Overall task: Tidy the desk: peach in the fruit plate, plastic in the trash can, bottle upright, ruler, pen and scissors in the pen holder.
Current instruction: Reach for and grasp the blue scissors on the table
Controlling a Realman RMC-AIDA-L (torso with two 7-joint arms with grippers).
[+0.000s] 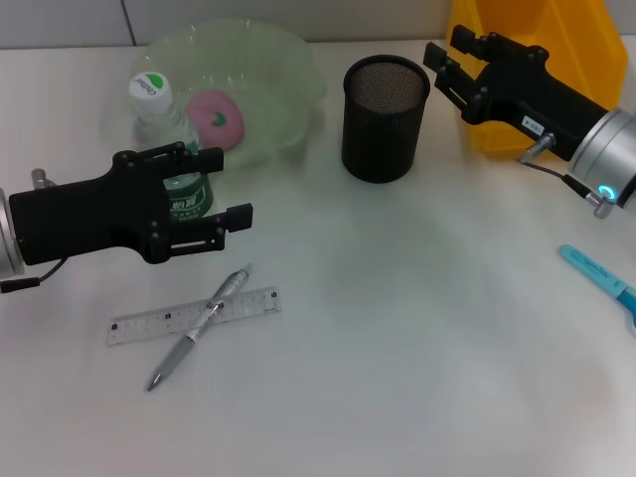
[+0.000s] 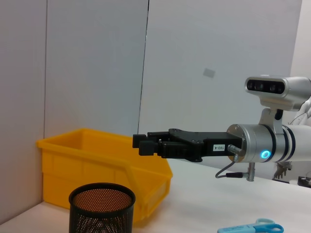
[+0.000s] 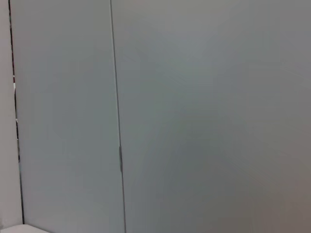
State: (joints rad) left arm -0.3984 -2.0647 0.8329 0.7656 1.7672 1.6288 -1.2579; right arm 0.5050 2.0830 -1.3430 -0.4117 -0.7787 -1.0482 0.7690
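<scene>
The bottle (image 1: 164,117) stands upright just before the fruit plate (image 1: 268,60), its green label between the fingers of my left gripper (image 1: 227,187), which is shut on it. The pink peach (image 1: 217,119) lies in the plate. On the desk nearer me, a pen (image 1: 199,328) lies across a clear ruler (image 1: 253,301). Blue scissors (image 1: 601,273) (image 2: 252,226) lie at the right edge. My right gripper (image 1: 449,62) (image 2: 141,144) hangs open and empty between the black mesh pen holder (image 1: 386,117) (image 2: 102,208) and the yellow trash can (image 1: 537,25) (image 2: 97,160). The plastic is out of view.
A grey partition wall stands behind the desk and fills the right wrist view. The plate, pen holder and trash can line the desk's far edge.
</scene>
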